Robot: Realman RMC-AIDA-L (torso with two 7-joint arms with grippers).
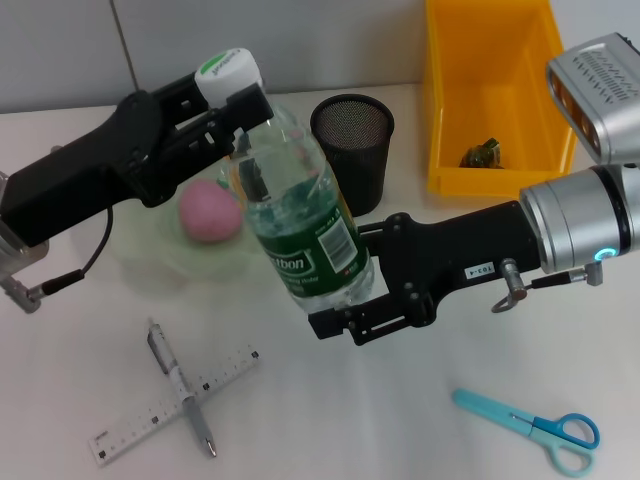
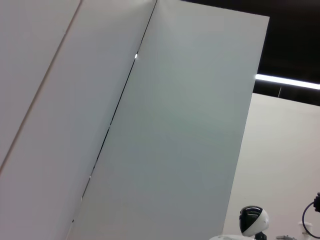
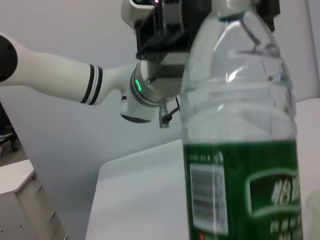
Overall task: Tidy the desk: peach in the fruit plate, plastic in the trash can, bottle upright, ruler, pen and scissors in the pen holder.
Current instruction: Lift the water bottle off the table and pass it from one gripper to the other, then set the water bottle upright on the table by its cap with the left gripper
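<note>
The right gripper [image 1: 335, 300] is clamped on the lower body of the bottle [image 1: 305, 220], at the green label, holding it above the desk [image 1: 400, 400] with its cap leaning toward the far left. The left gripper [image 1: 235, 100] is closed around the white cap end (in the right wrist view that gripper [image 3: 200, 15] sits at the bottle's [image 3: 240, 125] top). Just left of the bottle, the peach [image 1: 210, 211] lies in the fruit plate [image 1: 140, 250]. Just behind the bottle to the right stands the pen holder [image 1: 353, 150], and farther right the trash can [image 1: 490, 100] holds a small dark scrap. At near left the pen [image 1: 180, 385] lies crossed over the ruler [image 1: 175, 405]; the scissors [image 1: 530, 425] lie at near right.
</note>
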